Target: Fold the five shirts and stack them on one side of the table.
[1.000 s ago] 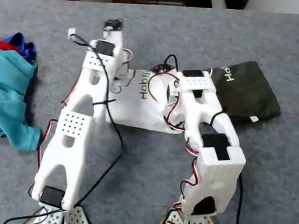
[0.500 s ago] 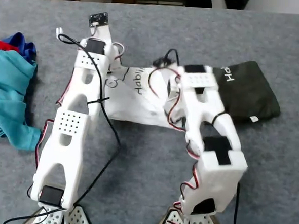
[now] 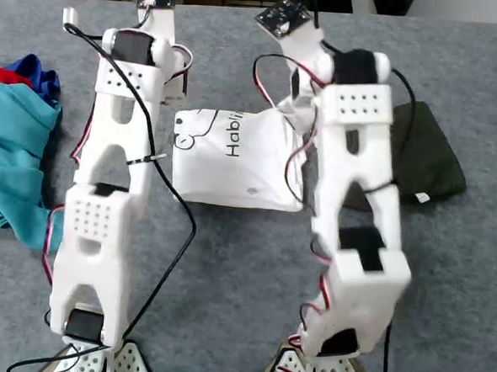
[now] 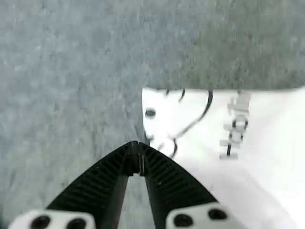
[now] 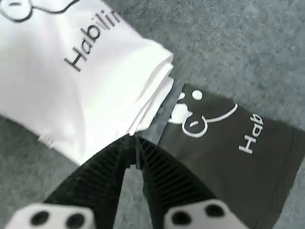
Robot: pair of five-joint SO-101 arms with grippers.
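Fabric of the folded white shirt [image 3: 233,164] looks limp and light, so with left gripper [image 4: 137,160] and right gripper [image 5: 133,141] both clenched empty, I'd pinch its layered edge.

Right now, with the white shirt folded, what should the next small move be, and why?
Probably open both hands and lower them to the white shirt, ready to lift it onto the black shirt. The left hand and the right hand are shut and hold nothing. The two folded shirts lie side by side with a narrow gap between them, not yet stacked.
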